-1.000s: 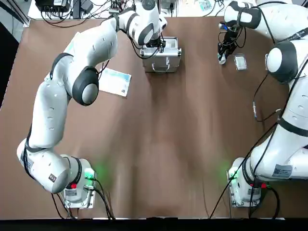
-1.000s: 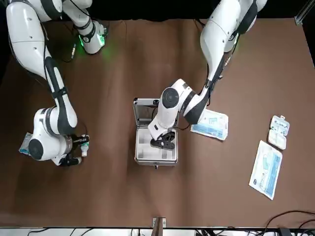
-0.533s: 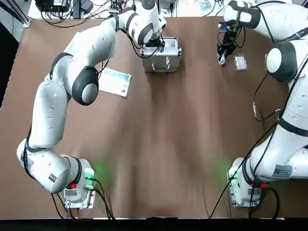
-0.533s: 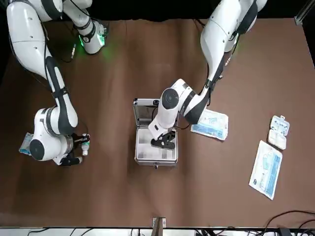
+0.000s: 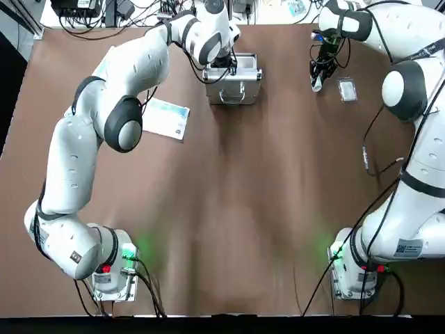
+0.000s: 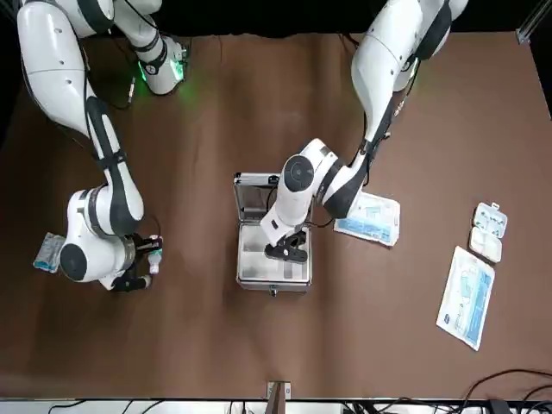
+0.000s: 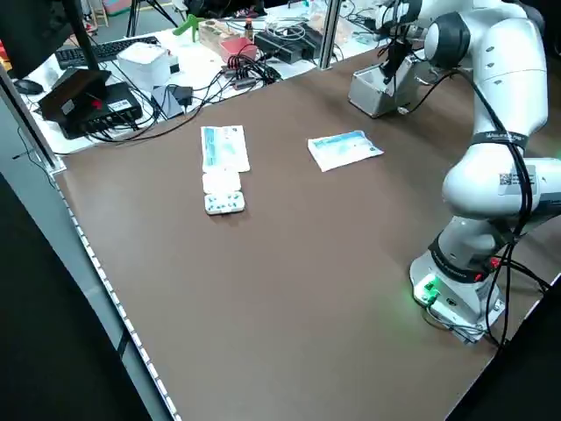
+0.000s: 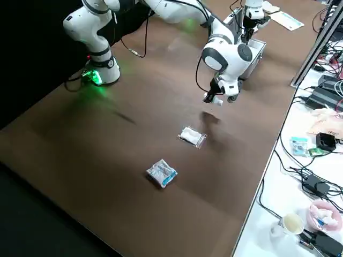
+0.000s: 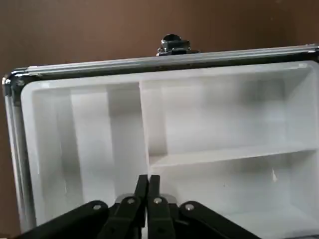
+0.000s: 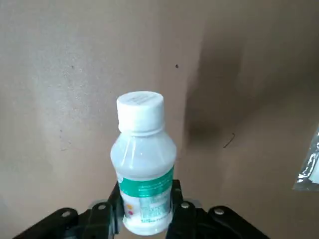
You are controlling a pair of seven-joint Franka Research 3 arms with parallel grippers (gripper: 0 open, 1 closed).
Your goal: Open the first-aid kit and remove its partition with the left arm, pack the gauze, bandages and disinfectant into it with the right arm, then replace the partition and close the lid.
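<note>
Your left hand (image 9: 147, 199) sits inside the open kit (image 5: 233, 78), fingers pressed together on the white partition's (image 9: 209, 154) divider wall, or so it looks; the wrist view shows them closed with next to nothing between. That thin pinch is your first risk: if the grip is only on the wall's edge, the partition may slip free as you lift, or tilt and jam against the kit's rim. A snug tray could also drag the whole light kit up with it.

Your right hand (image 10: 144, 209) is off to the kit's side, well apart from it, pinching the bottle (image 10: 143, 164) low on its body and carrying it clear of the counter (image 5: 229, 209). With the partition not out yet, bringing the bottle over now would crowd the left arm above the kit, so hold back. The raised lid (image 6: 254, 194) stands on the robot's side of the kit; a careless lift could knock it shut.
</note>
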